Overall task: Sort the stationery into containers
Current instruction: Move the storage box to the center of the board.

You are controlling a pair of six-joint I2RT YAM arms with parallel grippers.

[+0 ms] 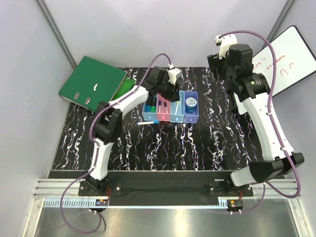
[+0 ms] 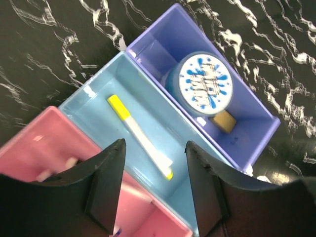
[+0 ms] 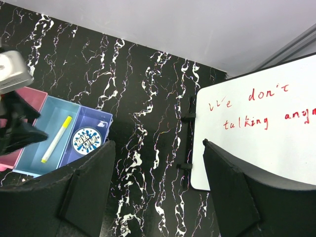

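The four joined bins (image 1: 170,118) stand mid-table. The left light blue bin (image 1: 149,106) holds blue and green pens. The second light blue bin (image 2: 98,106) holds a white marker with yellow ends (image 2: 140,136). The purple bin (image 2: 168,34) holds the round blue tin (image 2: 206,88) and a small tan block (image 2: 223,121). My left gripper (image 2: 154,158) is open and empty, just above the pink bin (image 2: 44,153) and the second light blue bin. A white pen with a blue tip (image 1: 147,122) lies on the table in front of the bins. My right gripper (image 3: 158,168) is open and empty, raised at the back right.
A large green ring binder (image 1: 94,79) lies at the back left. A whiteboard with red writing (image 3: 256,123) leans at the back right, near the right arm. The table has a black marbled top (image 1: 217,138).
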